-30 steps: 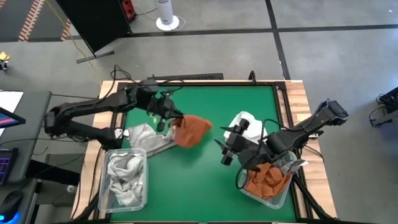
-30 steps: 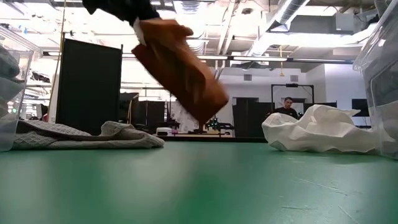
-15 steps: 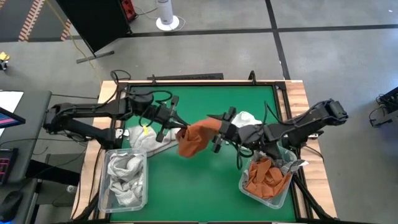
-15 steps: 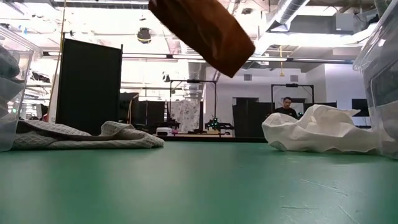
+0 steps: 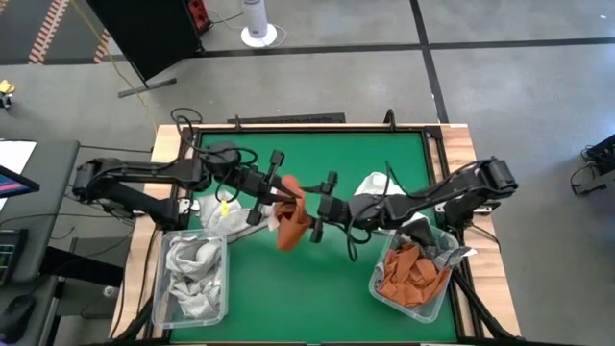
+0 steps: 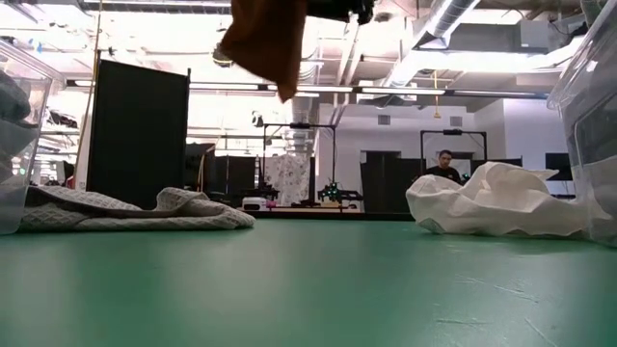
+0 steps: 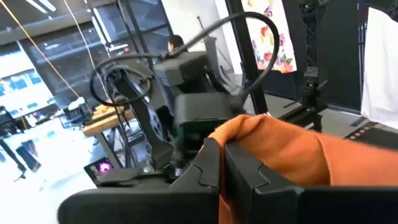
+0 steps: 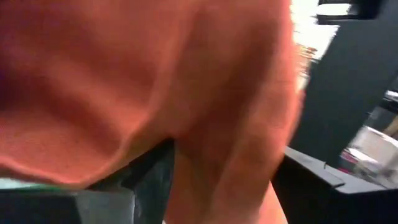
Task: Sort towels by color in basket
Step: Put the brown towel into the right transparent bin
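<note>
While the rust orange towel [image 5: 291, 219] hangs in the air over the middle of the green table [image 5: 317, 288], both grippers meet at it. The left gripper [image 5: 280, 195] is clamped on a fold of the cloth; its wrist view shows the fingers pinched together with orange fabric between them. The right gripper [image 5: 320, 207] sits against the towel's other side. Its wrist view is filled with orange cloth, so whether it has closed on it I cannot tell. Looks like a hand-over in progress, not yet completed.

Progress, judged from the high view:
- Clear bin [image 5: 443, 288] on the right-arm side of the table: holds several orange towels [image 5: 411, 276].
- Clear bin [image 5: 223, 288] on the left-arm side of the table: holds grey towels [image 5: 194, 272].
- Loose on the table: a grey-and-white towel [image 5: 226, 217] just beside the left gripper, and a white towel [image 5: 378, 185] behind the right arm.

Remaining: land the held orange towel in the orange bin, then sort the two loose towels. Roughly past halfway.
</note>
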Controlling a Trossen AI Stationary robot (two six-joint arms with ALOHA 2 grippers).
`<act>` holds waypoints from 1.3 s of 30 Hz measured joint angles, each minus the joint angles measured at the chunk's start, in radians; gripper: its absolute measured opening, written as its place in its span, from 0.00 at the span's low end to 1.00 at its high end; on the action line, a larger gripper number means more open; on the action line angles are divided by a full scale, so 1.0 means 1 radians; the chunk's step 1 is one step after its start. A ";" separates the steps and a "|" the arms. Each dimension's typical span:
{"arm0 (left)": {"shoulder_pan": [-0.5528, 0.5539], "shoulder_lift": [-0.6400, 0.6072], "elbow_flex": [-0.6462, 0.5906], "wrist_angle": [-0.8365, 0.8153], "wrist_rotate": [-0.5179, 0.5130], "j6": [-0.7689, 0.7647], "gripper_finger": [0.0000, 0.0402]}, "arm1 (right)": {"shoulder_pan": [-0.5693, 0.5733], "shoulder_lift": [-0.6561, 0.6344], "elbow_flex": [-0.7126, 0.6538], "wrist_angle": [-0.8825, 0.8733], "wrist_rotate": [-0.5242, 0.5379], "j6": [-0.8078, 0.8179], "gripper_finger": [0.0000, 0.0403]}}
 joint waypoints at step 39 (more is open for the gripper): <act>-0.005 -0.183 0.086 -0.502 -0.197 -0.109 0.70 | 0.223 -0.365 0.002 -0.596 -0.092 0.198 0.05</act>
